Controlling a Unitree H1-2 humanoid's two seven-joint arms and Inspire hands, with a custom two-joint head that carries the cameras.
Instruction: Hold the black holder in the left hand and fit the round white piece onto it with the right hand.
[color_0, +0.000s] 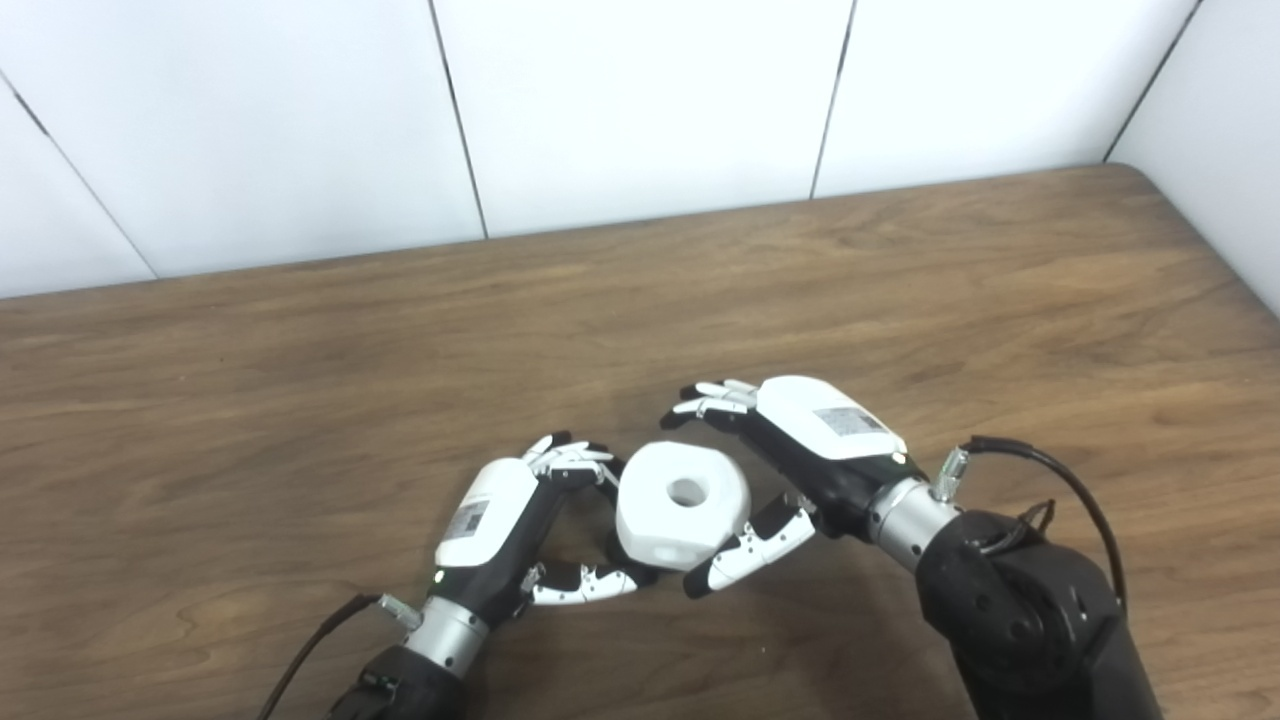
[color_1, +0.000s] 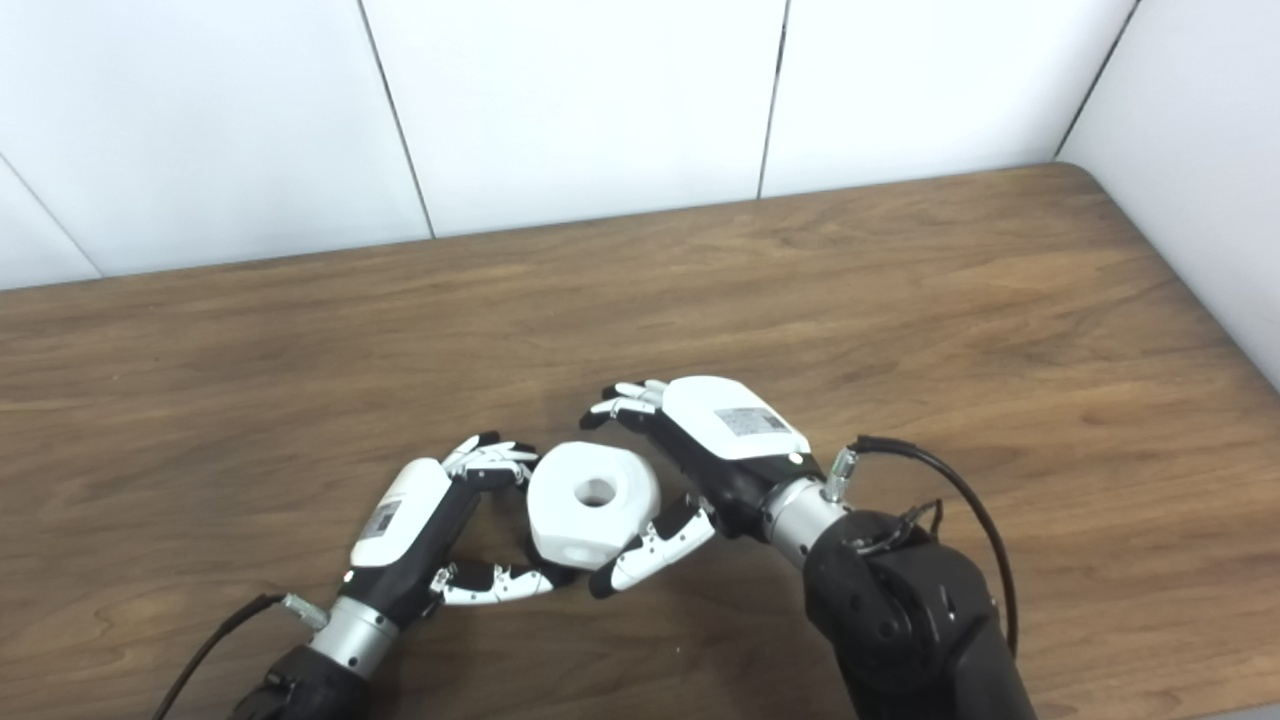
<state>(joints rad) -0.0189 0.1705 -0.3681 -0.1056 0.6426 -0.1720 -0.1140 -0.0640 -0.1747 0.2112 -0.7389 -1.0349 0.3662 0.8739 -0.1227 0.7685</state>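
The round white piece (color_0: 682, 503), faceted and with a hole in its middle, sits between my two hands just above the table. The black holder (color_0: 643, 575) is almost hidden beneath it; only a dark sliver shows at the piece's lower left edge. My left hand (color_0: 545, 525) curls around that side, fingers (color_0: 572, 461) at the upper left and thumb underneath, shut on the holder. My right hand (color_0: 790, 455) stands open on the piece's right. Its fingers (color_0: 708, 400) hover clear above the piece, and its thumb rests by the lower right edge.
The wooden table (color_0: 300, 400) runs wide to the left, right and back. White wall panels (color_0: 640, 110) stand behind it and along the right edge. Black cables trail from both wrists, one near the right forearm (color_0: 1030, 600).
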